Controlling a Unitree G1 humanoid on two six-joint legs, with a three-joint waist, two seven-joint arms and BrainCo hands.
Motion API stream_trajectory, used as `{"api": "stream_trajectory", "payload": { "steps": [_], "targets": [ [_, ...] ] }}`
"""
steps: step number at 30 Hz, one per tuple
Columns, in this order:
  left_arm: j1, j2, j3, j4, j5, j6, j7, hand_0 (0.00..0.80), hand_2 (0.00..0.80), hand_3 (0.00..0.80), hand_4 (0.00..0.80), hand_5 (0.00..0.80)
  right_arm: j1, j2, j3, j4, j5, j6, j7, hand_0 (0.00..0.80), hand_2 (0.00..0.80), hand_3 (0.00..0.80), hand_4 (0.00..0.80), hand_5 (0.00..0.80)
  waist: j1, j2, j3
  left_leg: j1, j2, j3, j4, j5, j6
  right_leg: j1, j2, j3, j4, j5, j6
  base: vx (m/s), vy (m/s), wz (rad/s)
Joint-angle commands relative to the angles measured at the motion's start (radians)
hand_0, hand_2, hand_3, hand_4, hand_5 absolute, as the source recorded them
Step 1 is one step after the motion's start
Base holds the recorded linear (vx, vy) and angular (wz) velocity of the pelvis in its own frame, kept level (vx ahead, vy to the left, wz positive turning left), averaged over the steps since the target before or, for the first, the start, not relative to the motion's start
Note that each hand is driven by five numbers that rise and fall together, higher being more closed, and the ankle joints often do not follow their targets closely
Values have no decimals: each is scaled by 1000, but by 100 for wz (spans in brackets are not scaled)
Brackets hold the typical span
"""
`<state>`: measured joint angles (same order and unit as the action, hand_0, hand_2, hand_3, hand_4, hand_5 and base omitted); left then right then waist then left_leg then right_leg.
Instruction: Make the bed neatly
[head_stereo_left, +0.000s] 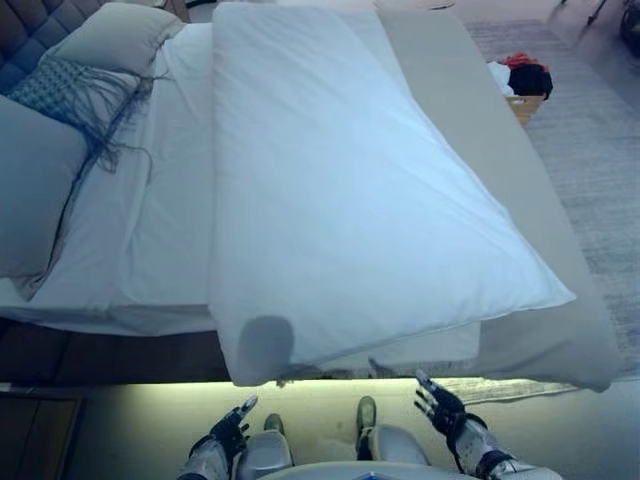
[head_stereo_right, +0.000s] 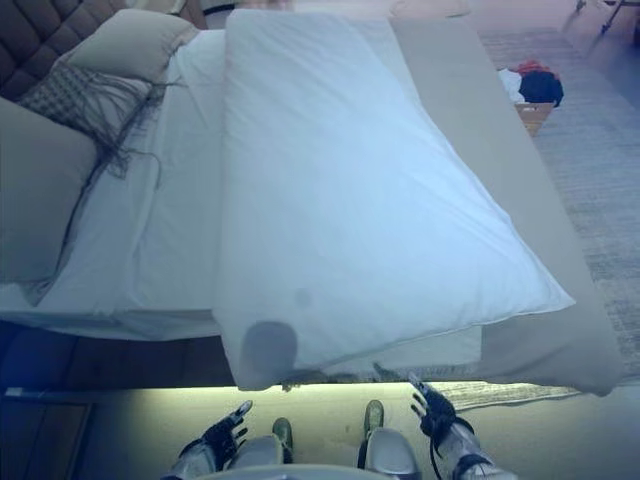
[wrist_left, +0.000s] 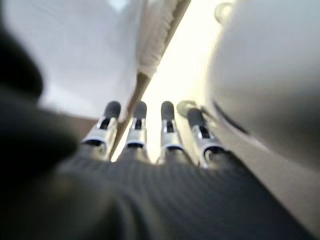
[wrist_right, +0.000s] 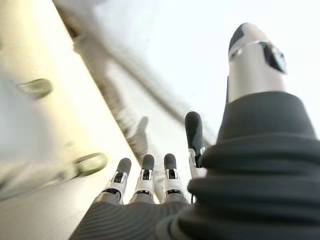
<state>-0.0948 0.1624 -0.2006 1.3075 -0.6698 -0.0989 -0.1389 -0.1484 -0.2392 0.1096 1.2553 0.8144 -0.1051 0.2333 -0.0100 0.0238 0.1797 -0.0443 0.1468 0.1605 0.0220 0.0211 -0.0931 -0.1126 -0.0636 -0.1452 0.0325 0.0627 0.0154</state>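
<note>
A white duvet (head_stereo_left: 340, 190) lies folded along the middle of the bed, its near end overhanging the bed's side. Under it show a white sheet (head_stereo_left: 160, 220) on the left and a beige cover (head_stereo_left: 500, 140) on the right. Pillows (head_stereo_left: 110, 35) and a fringed blue-grey cushion (head_stereo_left: 65, 90) lie at the head, far left. My left hand (head_stereo_left: 230, 428) is open and empty, low by the bed's near side. My right hand (head_stereo_left: 440, 405) is open and empty below the duvet's near edge; its wrist view shows straight fingers (wrist_right: 146, 172).
A basket (head_stereo_left: 522, 85) with red, black and white clothes stands on the grey rug (head_stereo_left: 600, 150) at the far right. A dark tufted headboard (head_stereo_left: 30, 25) is at the far left. The bed's dark base (head_stereo_left: 110, 355) runs along the near side.
</note>
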Motion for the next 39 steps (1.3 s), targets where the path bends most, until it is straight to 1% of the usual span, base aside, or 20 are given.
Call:
{"api": "stream_trajectory", "payload": {
  "steps": [1,4,6,11,12,13,16,17,18,19,22,23,26,28,32,33,36,39],
  "targets": [
    [-79,-2,-26,27,52,-12,-21,0,0,0,0,0,-28,18,11,2,68,-51,6,0,0,0,0,0,7,-30,8,-43,-25,-30,-20,52,1,35,-122,-63,-3,11,106,28,111,0],
    [-79,11,-28,18,38,-10,-7,0,0,0,0,0,-50,26,9,-13,159,-52,58,0,0,0,0,0,11,-22,24,-44,-42,-24,-4,32,9,27,-145,-62,-7,18,119,3,83,-1],
    [-92,22,-31,19,31,-15,-4,0,0,0,0,0,-83,27,10,-30,209,-40,76,0,0,0,0,0,15,-19,48,-80,-44,-21,33,25,6,5,-158,-60,7,15,121,-107,36,-3],
    [-137,38,-33,12,-33,-42,-15,0,0,0,0,0,-182,30,12,-39,342,13,119,0,0,0,0,0,22,-15,107,-199,-50,-26,145,5,2,-70,-180,-45,55,7,111,-130,16,9],
    [-155,40,-35,7,-62,-53,-22,0,0,0,0,0,-212,29,14,-42,370,34,152,0,0,0,0,0,22,-15,128,-239,-50,-28,181,-1,-1,-101,-187,-41,75,6,107,-141,17,4],
    [-166,42,-36,4,-81,-58,-28,0,0,0,0,0,-226,27,15,-41,373,37,157,0,0,0,0,0,22,-14,136,-262,-50,-29,202,-6,-2,-121,-191,-40,87,5,105,-158,19,4],
    [-201,42,-34,-18,-213,-75,-87,0,0,0,0,0,-281,12,11,-41,416,46,145,0,0,0,0,0,17,-6,174,-345,-58,-43,276,-23,-1,-208,-203,-26,152,-1,98,-129,35,4],
    [-211,41,-28,-30,-230,-87,-105,0,0,0,0,0,-295,4,6,-41,420,58,143,0,0,0,0,0,15,-4,186,-367,-61,-45,298,-30,2,-234,-206,-21,172,-4,96,-152,40,6],
    [-235,42,-39,-61,-270,-114,-121,0,0,0,0,0,-322,-12,2,-34,428,70,135,0,0,0,0,0,11,1,207,-409,-65,-49,332,-37,6,-284,-210,-15,208,-7,92,-116,28,6],
    [-239,41,-41,-64,-279,-119,-125,0,0,0,0,0,-327,-16,0,-31,430,73,131,0,0,0,0,0,13,4,207,-423,-62,-51,349,-49,6,-298,-209,-12,225,-17,92,-133,28,9],
    [-275,49,-52,-158,-357,-155,-125,0,0,0,0,0,-392,-56,-8,-16,441,98,94,0,0,0,0,0,14,16,239,-503,-83,-67,399,-65,20,-403,-210,14,299,-27,94,-132,7,9],
    [-279,50,-53,-169,-363,-159,-122,0,0,0,0,0,-399,-61,-9,-15,445,101,88,0,0,0,0,0,14,18,241,-514,-84,-68,405,-67,21,-416,-209,17,306,-29,94,-147,-13,8],
    [-308,57,-65,-249,-398,-197,-94,0,0,0,0,0,-448,-100,-11,-13,464,121,54,0,0,0,0,0,13,32,263,-579,-91,-74,445,-76,27,-493,-199,30,362,-38,89,-139,-1,7],
    [-317,59,-77,-295,-430,-220,-76,0,0,0,0,0,-472,-128,-11,-13,467,138,47,0,0,0,0,0,14,43,274,-618,-95,-88,479,-82,34,-541,-193,39,409,-51,82,-101,23,1],
    [-330,66,-87,-354,-455,-236,-55,0,0,0,0,0,-506,-163,-10,-14,468,155,29,0,0,0,0,0,15,58,281,-682,-87,-92,543,-98,41,-615,-194,47,488,-73,69,-49,9,-6],
    [-329,69,-92,-364,-464,-241,-56,0,0,0,0,0,-510,-172,-9,-14,466,160,32,0,0,0,0,0,17,63,280,-690,-80,-101,575,-138,37,-627,-191,56,530,-113,73,57,-3,3],
    [-329,74,-99,-398,-482,-257,-44,0,0,0,0,0,-530,-199,-10,-12,461,169,31,0,0,0,0,0,17,74,285,-738,-69,-103,629,-155,39,-678,-188,68,597,-135,64,10,2,5],
    [-324,79,-104,-432,-496,-263,-41,0,0,0,0,0,-542,-224,-14,-17,465,158,46,0,0,0,0,0,18,80,287,-770,-62,-104,668,-167,45,-710,-189,70,644,-149,56,0,0,0]
  ]
}}
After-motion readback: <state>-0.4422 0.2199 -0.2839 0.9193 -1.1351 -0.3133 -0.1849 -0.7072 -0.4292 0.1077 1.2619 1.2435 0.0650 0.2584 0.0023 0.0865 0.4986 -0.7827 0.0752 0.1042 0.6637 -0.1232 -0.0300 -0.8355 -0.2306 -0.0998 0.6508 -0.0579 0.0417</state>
